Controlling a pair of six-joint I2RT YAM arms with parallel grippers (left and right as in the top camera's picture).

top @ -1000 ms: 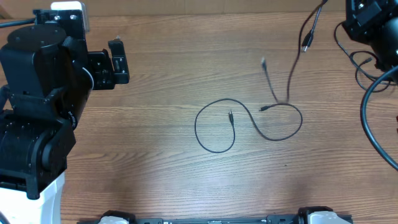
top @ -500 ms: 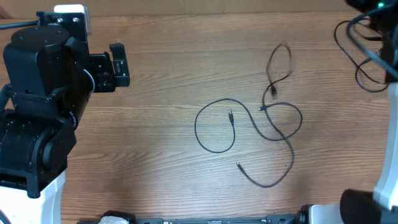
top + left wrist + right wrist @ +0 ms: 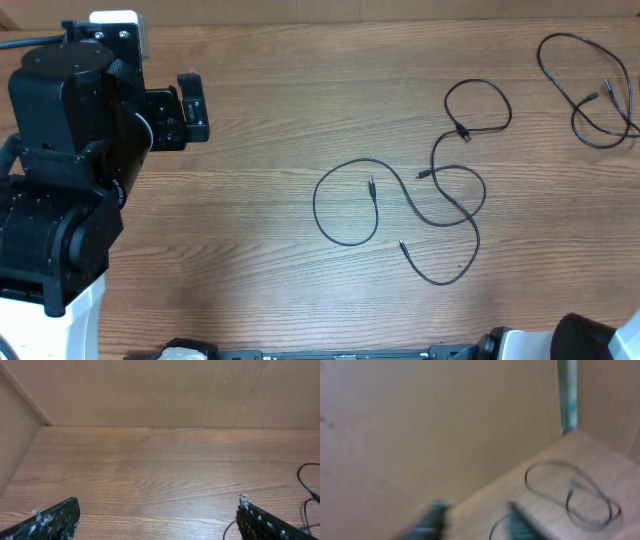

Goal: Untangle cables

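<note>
Looked straight down from high overhead, taking in most of the desk (image 3: pixel 260 250) and the cables (image 3: pixel 440 200). From the left wrist, sat high above the wood, faced the wall (image 3: pixel 150 390) at 12 o'clock, with a cable at 4 o'clock. From the right wrist, blurred and tilted, faced a wall corner; shared looped cables with overhead.

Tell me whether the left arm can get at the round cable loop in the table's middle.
Probably yes: only bare table lies between the left gripper and the cable loop, and its jaws stand open.
</note>
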